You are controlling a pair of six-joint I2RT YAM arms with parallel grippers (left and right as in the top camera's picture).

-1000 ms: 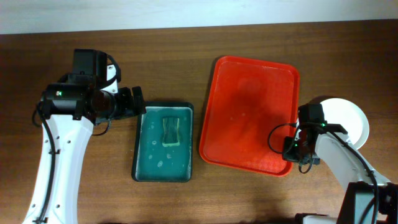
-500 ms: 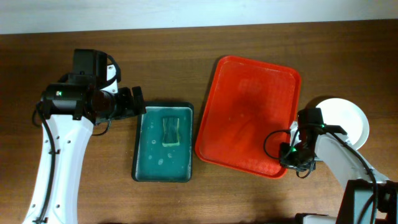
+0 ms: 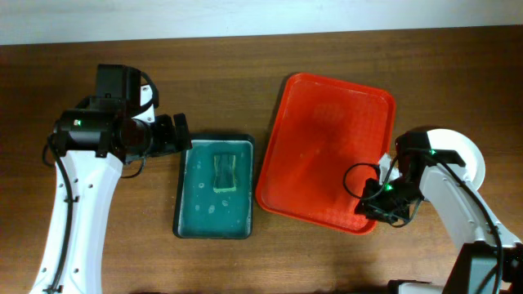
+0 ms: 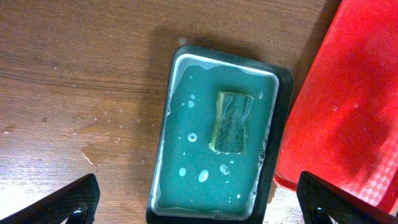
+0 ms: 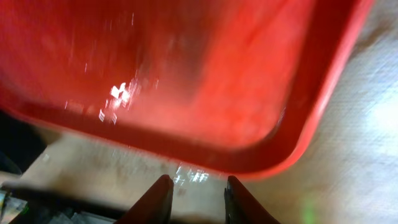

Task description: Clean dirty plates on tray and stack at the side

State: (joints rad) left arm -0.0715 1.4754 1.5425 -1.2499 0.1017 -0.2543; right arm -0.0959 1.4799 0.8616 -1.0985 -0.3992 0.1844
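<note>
The red tray (image 3: pixel 327 139) lies at centre right, slightly turned, with no plate on it. It also shows in the left wrist view (image 4: pixel 348 93) and the right wrist view (image 5: pixel 186 62). A white round plate (image 3: pixel 470 159) lies on the table right of the tray, partly hidden by my right arm; I cannot tell whether others are under it. My right gripper (image 3: pixel 378 208) is at the tray's near right corner. Its fingers (image 5: pixel 196 196) are slightly apart with only table between them, just short of the rim. My left gripper (image 3: pixel 181 135) is open and empty (image 4: pixel 199 205) above the basin.
A dark teal basin (image 3: pixel 183 220) of soapy water with a sponge (image 3: pixel 222 173) stands left of the tray. The left wrist view shows the basin rim (image 4: pixel 283 124) and the sponge (image 4: pixel 233 121). Wet patches lie on the wood beside the basin.
The tray has slid a little to the left and turned slightly. My right gripper has moved up at the tray's near right corner. The left arm has not moved.
</note>
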